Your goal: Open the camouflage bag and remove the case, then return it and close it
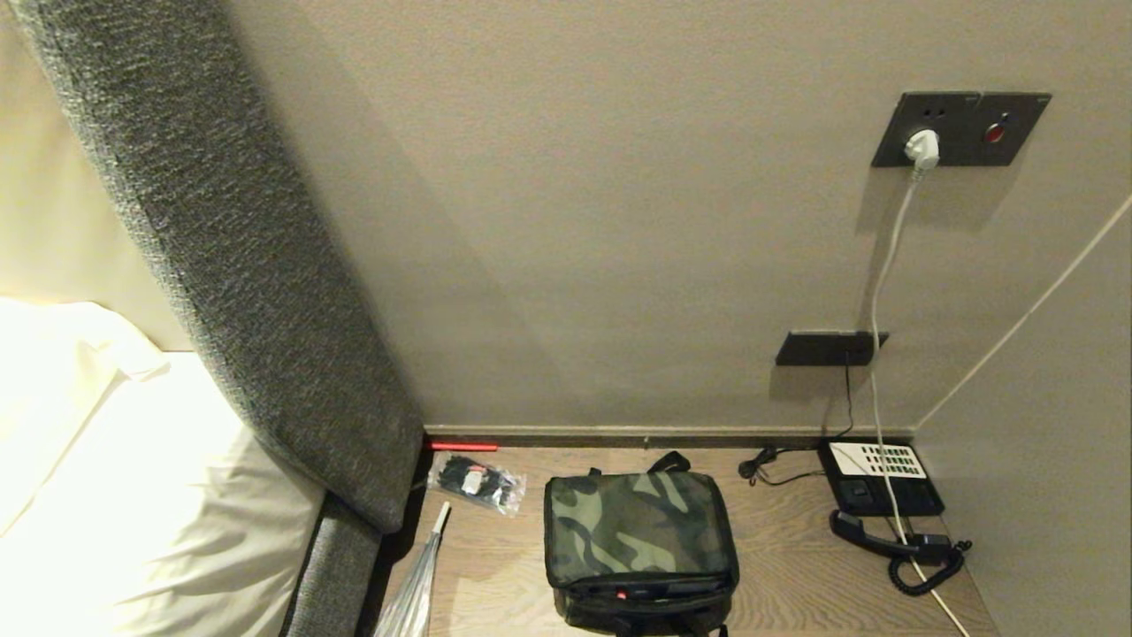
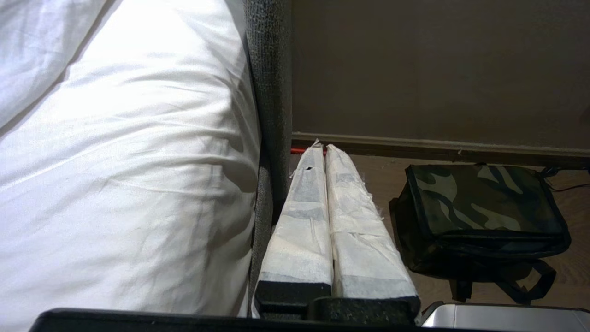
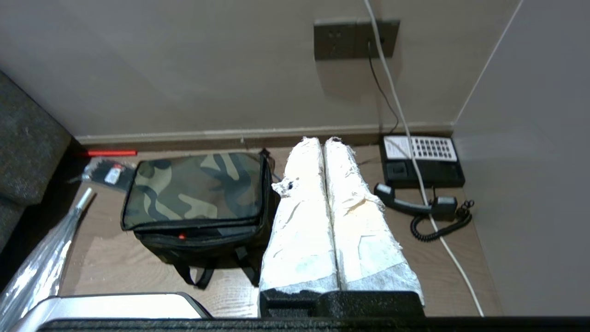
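Observation:
The camouflage bag [image 1: 638, 541] lies flat on the wooden floor, zipped, with black straps hanging over its near side; it also shows as the camouflage bag [image 2: 484, 216] and the camouflage bag [image 3: 198, 198]. The case is hidden. Neither arm appears in the head view. My left gripper [image 2: 322, 154] is shut and empty, its white-wrapped fingers pressed together, hanging off to the left of the bag beside the bed. My right gripper [image 3: 322, 143] is likewise shut and empty, held back from the floor between the bag and the telephone.
A black telephone [image 1: 880, 478] with its handset [image 1: 875, 535] off the cradle sits at the right. A white cable [image 1: 884, 292] hangs from the wall socket. A small clear packet [image 1: 478, 482] and a clear plastic bag [image 1: 411, 593] lie left of the bag. The grey headboard [image 1: 248, 265] and bed [image 1: 133, 495] stand at the left.

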Tool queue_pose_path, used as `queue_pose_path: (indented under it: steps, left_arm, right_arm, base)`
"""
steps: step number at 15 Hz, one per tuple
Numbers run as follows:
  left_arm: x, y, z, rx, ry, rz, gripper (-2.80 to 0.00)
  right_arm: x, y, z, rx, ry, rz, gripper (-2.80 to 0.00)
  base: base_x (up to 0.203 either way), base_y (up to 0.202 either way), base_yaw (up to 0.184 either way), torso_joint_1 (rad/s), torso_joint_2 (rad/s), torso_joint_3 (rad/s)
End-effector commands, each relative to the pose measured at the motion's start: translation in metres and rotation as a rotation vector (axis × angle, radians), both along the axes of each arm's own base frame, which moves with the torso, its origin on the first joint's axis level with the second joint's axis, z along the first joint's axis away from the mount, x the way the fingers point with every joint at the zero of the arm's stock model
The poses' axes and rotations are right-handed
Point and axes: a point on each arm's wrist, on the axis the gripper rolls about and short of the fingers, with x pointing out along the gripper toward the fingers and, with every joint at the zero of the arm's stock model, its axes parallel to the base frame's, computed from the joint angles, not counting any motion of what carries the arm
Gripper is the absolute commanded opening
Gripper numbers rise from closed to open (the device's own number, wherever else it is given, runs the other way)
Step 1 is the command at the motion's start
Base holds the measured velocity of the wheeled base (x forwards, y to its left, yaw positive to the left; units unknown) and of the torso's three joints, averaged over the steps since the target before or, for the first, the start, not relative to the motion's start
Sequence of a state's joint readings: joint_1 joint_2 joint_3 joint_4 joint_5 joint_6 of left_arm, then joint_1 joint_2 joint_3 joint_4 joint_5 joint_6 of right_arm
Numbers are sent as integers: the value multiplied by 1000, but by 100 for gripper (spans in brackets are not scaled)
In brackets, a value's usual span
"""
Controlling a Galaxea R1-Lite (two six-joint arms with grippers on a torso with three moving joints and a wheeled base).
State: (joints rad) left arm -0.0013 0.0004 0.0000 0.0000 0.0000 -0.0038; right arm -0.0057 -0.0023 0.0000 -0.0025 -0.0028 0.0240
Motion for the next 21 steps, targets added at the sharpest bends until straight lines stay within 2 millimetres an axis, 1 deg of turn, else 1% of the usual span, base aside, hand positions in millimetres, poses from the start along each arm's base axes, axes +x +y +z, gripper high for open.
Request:
queue_pose_path:
  steps: [1,16,21]
  left_arm:
    - [0,0,0,-1,0,0,-280]
    - [0,0,0,-4,0,0,-280]
    - [0,0,0,-1,-2,0,-280]
  right_arm:
    - [0,0,0,0,-1,-1,-280]
    - [0,0,0,0,-1,-1,-280]
    - [0,0,0,0,-1,-1,-280]
  base:
    - [0,0,0,3,0,207]
    - [0,0,0,1,2,203]
    - [0,0,0,2,1,65]
